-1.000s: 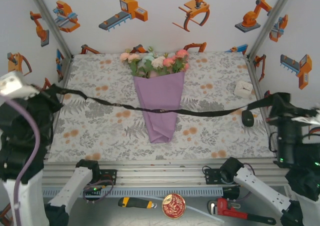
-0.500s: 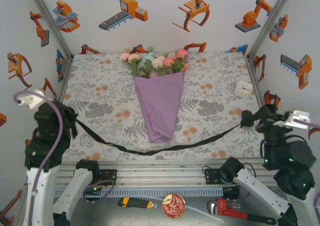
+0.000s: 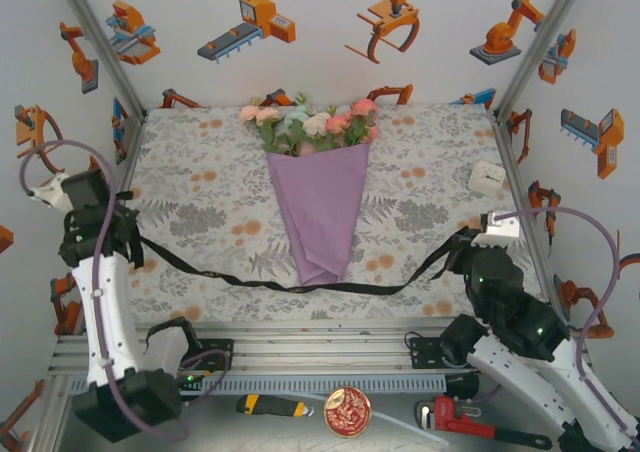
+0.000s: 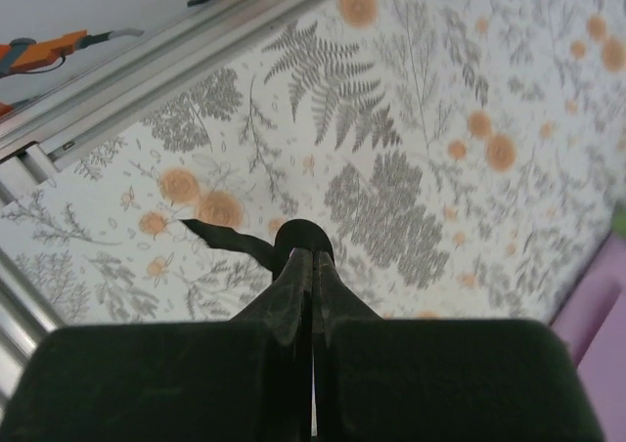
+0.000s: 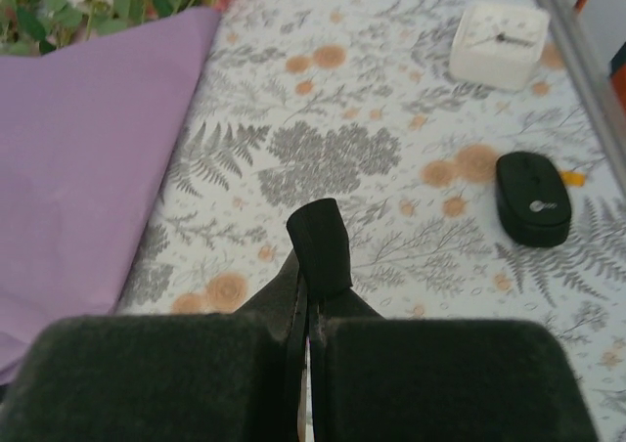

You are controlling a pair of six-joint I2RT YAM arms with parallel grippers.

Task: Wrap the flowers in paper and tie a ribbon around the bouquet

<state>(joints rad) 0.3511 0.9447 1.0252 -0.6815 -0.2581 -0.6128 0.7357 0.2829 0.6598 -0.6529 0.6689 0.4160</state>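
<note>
The left pincer (image 4: 311, 258) and right pincer (image 5: 309, 284) each clamp a ribbon (image 3: 300, 286) end. Keep tension even and centre the slack at the bouquet (image 3: 320, 197) before crossing.

Ribbon (image 3: 220, 273) gone from across the middle of the paper (image 3: 320, 207), now sagging just below its tip at lower centre, right gripper (image 3: 460, 244) moved leftward and lower, left gripper (image 3: 128, 235) lower at left edge.
</note>
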